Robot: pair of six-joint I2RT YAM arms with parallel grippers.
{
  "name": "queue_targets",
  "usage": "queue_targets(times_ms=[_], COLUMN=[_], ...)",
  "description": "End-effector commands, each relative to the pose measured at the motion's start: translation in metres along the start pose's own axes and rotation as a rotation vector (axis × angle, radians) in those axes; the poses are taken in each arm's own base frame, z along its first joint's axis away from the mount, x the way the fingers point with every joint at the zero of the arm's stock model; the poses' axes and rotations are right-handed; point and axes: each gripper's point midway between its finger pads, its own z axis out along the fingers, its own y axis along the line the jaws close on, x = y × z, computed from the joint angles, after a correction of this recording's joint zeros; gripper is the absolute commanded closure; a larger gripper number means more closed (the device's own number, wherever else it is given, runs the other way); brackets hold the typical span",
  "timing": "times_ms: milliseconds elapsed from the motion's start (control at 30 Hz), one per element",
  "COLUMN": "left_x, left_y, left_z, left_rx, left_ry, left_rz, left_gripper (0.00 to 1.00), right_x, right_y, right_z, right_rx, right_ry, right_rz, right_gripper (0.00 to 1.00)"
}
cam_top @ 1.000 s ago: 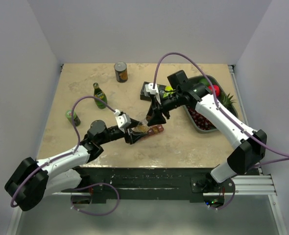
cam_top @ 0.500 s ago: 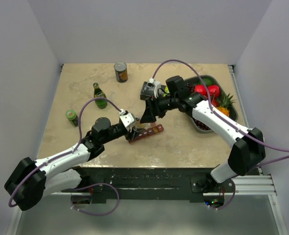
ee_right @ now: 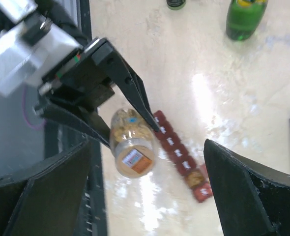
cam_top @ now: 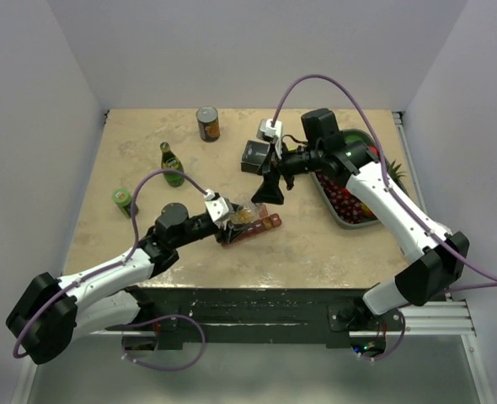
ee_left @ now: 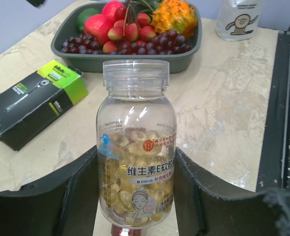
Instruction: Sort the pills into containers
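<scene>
Left fingers (ee_left: 81,196): pill bottle (ee_left: 136,152) is grasped.
Right fingers (ee_right: 248,196): released, at 1 o'clock of pill bottle.
Containers (cam_top: 257,227): laid on worktop (cam_top: 316,244).

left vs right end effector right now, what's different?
Left end effector is shut on the pill bottle; right end effector is open, holding nothing. Left sits well above the containers strip; right hangs above it, looking down on the bottle. Shared: both black, two-fingered, close together.

Clear plastic pill bottle (ee_left: 135,101) of pale yellow softgels (ee_left: 130,147), white label (ee_left: 150,173) with dark print, dark red plastic compartment strip (ee_right: 181,155), black-and-green cardboard box (ee_left: 32,101), grey fruit tray (ee_left: 81,60) holding red, purple and orange fruit (ee_left: 135,32), beige marbled tabletop (ee_left: 228,98)
</scene>
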Motion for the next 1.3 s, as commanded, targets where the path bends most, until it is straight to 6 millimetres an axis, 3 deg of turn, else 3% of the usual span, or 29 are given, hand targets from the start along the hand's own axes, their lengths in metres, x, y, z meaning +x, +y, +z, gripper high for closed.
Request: queue_targets(times_ms=[0, 33, 100, 133, 400, 500, 700, 800, 900, 1033, 1067, 1100, 1133, 1167, 1200, 1233, 1267], left_x=[-0.025, -0.027, -0.027, -0.026, -0.030, -0.030, -0.031, -0.034, -0.035, -0.041, -0.043, -0.045, -0.046, -0.047, -0.047, -0.045, -0.044], left_y=[-0.018, -0.024, -0.030, -0.035, -0.044, -0.044, -0.044, -0.041, -0.037, -0.021, -0.016, -0.012, -0.001, 0.004, 0.007, 0.015, 0.019], left_z=[-0.006, -0.008, -0.009, -0.009, -0.010, -0.010, -0.010, -0.010, -0.010, -0.009, -0.009, -0.009, -0.009, -0.008, -0.007, -0.007, -0.007], left_rx=[0.086, 0.118, 0.148, 0.176, 0.225, 0.224, 0.220, 0.203, 0.180, 0.096, 0.073, 0.051, -0.010, -0.037, -0.058, -0.102, -0.120], left_ry=[-0.095, -0.100, -0.097, -0.095, -0.108, -0.111, -0.119, -0.125, -0.126, -0.138, -0.142, -0.147, -0.146, -0.152, -0.152, -0.145, -0.145], left_rz=[0.018, 0.013, 0.003, -0.007, -0.039, -0.039, -0.044, -0.043, -0.032, 0.015, 0.024, 0.031, 0.040, 0.044, 0.049, 0.052, 0.055], left_gripper=[1.00, 1.00, 1.00, 1.00, 1.00, 1.00, 1.00, 1.00, 1.00, 1.00, 1.00, 1.00, 1.00, 1.00, 1.00, 1.00, 1.00], right_x=[0.021, 0.027, 0.055, 0.052, 0.054, 0.055, 0.051, 0.052, 0.047, 0.050, 0.057, 0.051, 0.052, 0.067, 0.056, 0.055, 0.055], right_y=[0.031, 0.033, 0.058, 0.057, 0.067, 0.063, 0.058, 0.056, 0.053, 0.047, 0.044, 0.027, 0.026, 0.022, 0.006, 0.007, 0.007], right_z=[-0.028, -0.028, -0.040, -0.037, -0.022, -0.016, -0.010, -0.007, -0.001, 0.013, 0.018, 0.028, 0.031, 0.033, 0.037, 0.039, 0.040], right_rx=[-0.184, -0.252, -0.412, -0.429, -0.495, -0.469, -0.423, -0.407, -0.375, -0.327, -0.319, -0.234, -0.181, -0.132, -0.033, 0.002, 0.005], right_ry=[0.098, 0.095, 0.133, 0.103, 0.065, 0.072, 0.084, 0.088, 0.081, 0.121, 0.148, 0.139, 0.151, 0.185, 0.133, 0.121, 0.117], right_rz=[-0.416, -0.627, -0.721, -0.806, -0.794, -0.762, -0.682, -0.642, -0.548, -0.240, -0.156, -0.123, 0.071, 0.174, 0.183, 0.328, 0.360], right_gripper=[0.01, 0.01, 0.01, 0.01, 0.05, 0.12, 0.45, 0.50, 0.58, 0.71, 0.76, 0.80, 0.81, 0.81, 0.83, 0.82, 0.76])
